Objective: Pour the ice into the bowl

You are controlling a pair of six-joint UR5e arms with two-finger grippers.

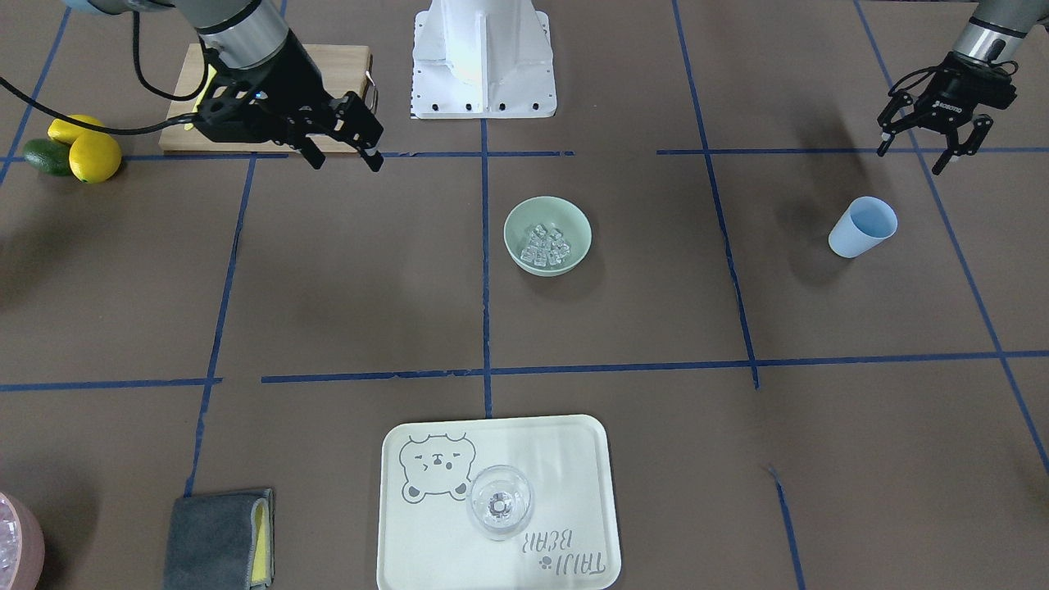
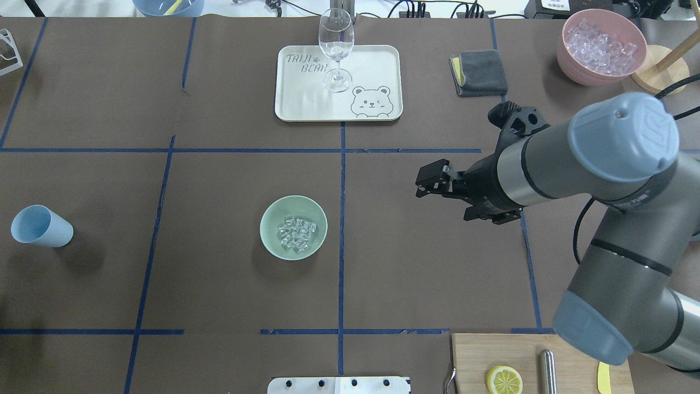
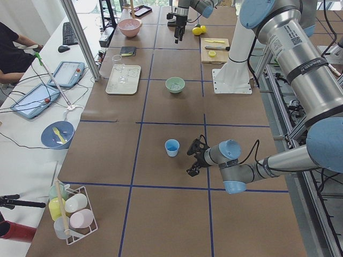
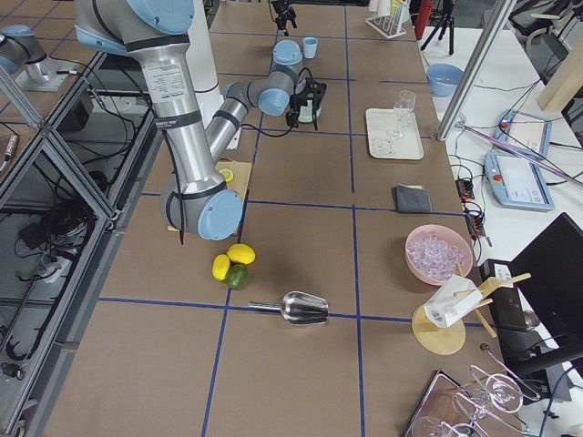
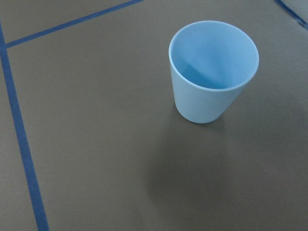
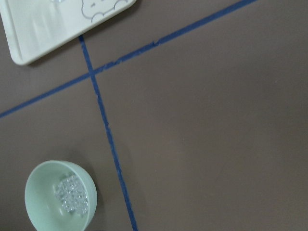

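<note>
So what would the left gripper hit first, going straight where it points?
Probably the blue cup, or the table just beside it. The left gripper angles down toward the cup, but depth is unclear.

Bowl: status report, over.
Left end effector open, empty, beside upright blue cup. Right end effector open, empty. Ice in bowl. Nothing over the bowl.

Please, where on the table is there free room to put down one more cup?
Free: the stretch between the blue cup and the bowl, and the strip between the bowl and the tray. Crowded: the far right corner with cloth and pink tub, and the cutting board.
</note>
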